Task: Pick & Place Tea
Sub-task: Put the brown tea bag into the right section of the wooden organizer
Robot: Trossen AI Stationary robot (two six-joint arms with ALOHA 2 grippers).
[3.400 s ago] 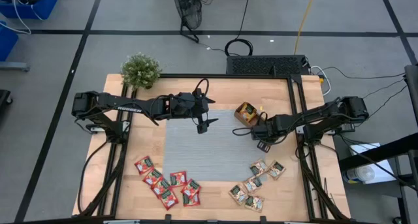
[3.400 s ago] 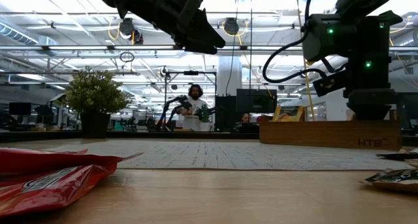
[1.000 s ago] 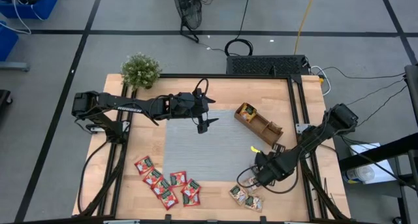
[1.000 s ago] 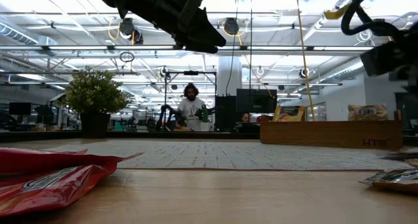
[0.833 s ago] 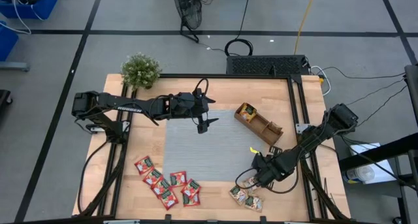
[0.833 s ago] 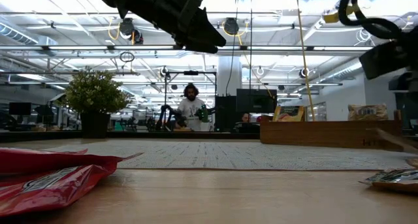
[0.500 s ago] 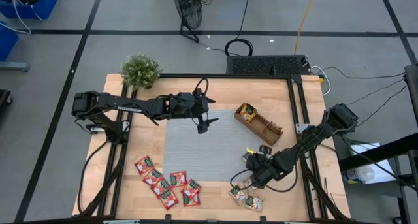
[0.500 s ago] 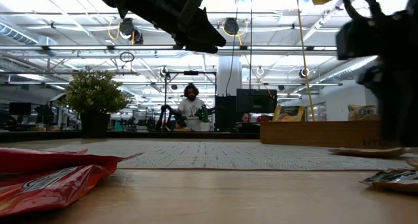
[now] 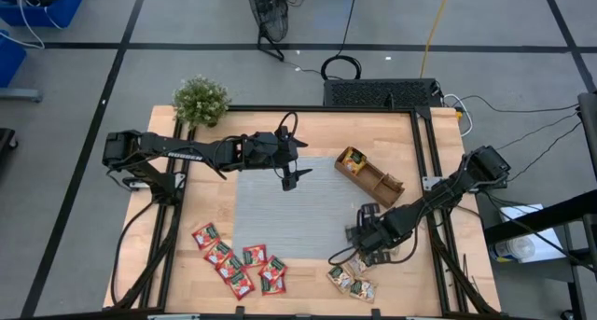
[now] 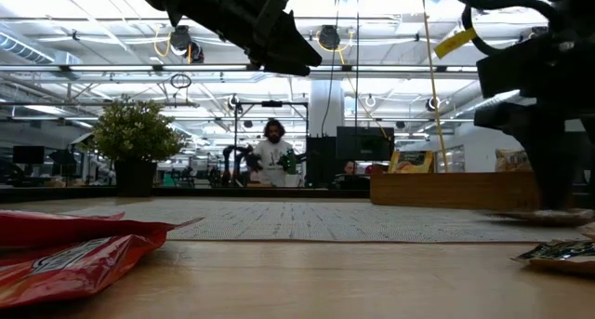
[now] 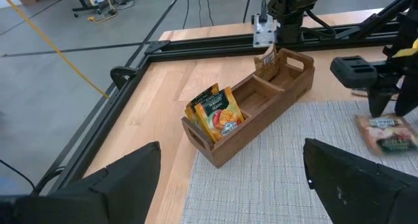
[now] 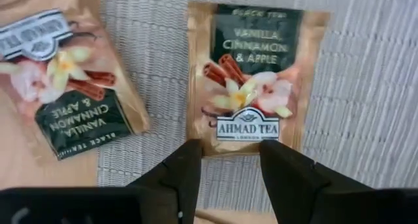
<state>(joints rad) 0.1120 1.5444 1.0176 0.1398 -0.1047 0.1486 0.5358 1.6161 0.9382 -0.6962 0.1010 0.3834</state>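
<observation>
A pale tea sachet with a dark green label [image 12: 255, 80] lies flat on the grey mat [image 9: 289, 217] near its right near corner. My right gripper [image 12: 232, 149] stands over it, pointing steeply down with its fingers apart; it also shows in the high view [image 9: 362, 238]. A second pale sachet [image 12: 65, 80] lies beside it, half on the wood. Red sachets [image 9: 238, 264] and more pale ones [image 9: 353, 281] lie along the near edge. My left gripper [image 9: 292, 180] hangs open and empty above the mat's far edge. My right gripper meets the sachet's edge below the brand name [image 12: 232, 142] with both parted fingertips [image 12: 192, 155], coming from above. Bare mat shows in the gap between them, so nothing is pinched. The sachet lies flat, face up, on the mat.
A brown wooden compartment tray [image 11: 248, 142] stands at the mat's far right corner, with orange sachets [image 11: 215, 113] upright in one end. A potted plant [image 9: 201, 101] sits at the far left corner. Black frame rails run along the table's sides.
My right gripper has gone from the tray toward the table's near edge, over the mat's near right corner, and its wrist has rolled. The pale sachet was already on the mat and lies flat there.
</observation>
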